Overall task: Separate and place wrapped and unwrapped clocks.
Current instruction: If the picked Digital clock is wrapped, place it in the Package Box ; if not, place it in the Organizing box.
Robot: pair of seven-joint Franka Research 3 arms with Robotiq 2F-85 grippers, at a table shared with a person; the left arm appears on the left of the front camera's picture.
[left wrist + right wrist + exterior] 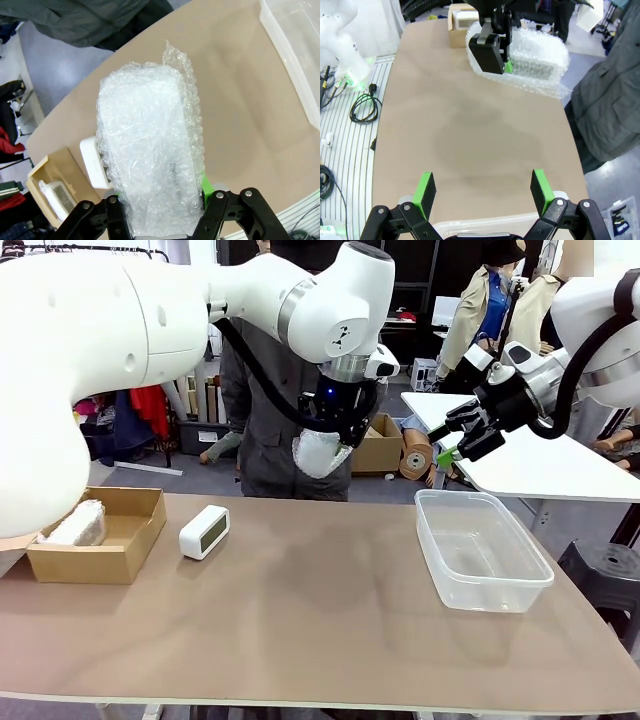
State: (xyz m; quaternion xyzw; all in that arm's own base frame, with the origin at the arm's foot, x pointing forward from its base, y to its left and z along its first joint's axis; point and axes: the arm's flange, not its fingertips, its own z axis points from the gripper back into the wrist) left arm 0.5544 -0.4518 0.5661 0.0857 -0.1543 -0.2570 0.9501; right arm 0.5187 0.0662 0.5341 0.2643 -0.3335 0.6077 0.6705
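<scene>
L claw (338, 435) clamped on white clock in crinkly bubble wrap (147, 150), held above tan table (320, 630), bare white rounded-rect clock (204, 532) below, to claw's left, second wrapped clock (75, 525) farther left in brown cardboard box (135, 540), R claw (482, 187) jaws wide, empty, above clear plastic tub (480, 550)

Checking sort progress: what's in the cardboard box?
One wrapped clock, lying at the left end of the box. The floor beside it shows nothing else. The near wall hides the floor's front strip, and the wrap hides the clock itself.
</scene>
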